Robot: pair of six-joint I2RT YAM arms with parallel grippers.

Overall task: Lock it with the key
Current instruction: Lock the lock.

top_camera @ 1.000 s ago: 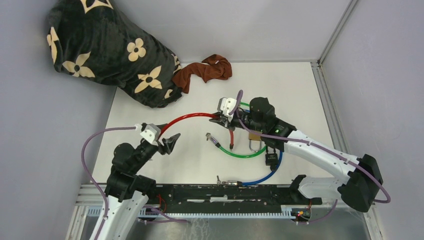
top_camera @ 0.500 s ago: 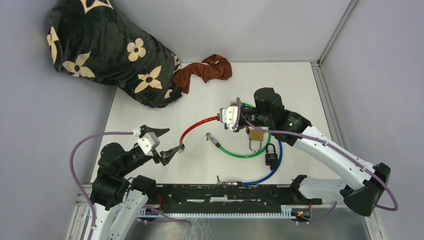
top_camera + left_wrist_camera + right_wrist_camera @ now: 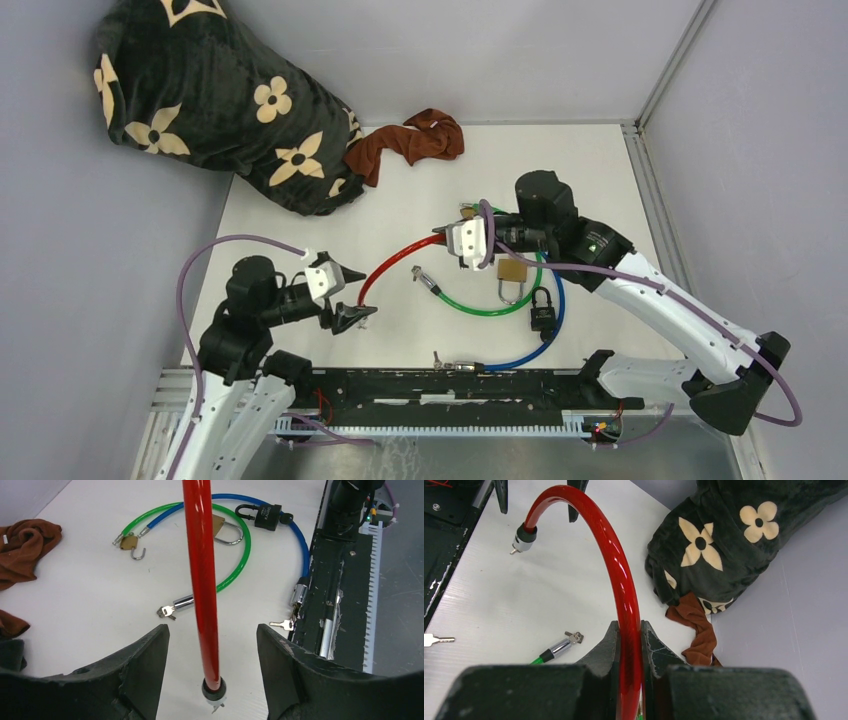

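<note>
While beside red cable (image 3: 400, 250), green cable (image 3: 470, 305)

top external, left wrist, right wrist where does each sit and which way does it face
Top external: above and behind the arms, looking down on the table; both arms and bases show.
Left wrist: on the left arm, looking between the fingers of the open left gripper along the red cable toward the black padlock.
Right wrist: on the right arm, looking past the right gripper, shut on the red cable, toward the flowered blanket.
Shared: both wrist views show the red cable's free end and the green cable.
</note>
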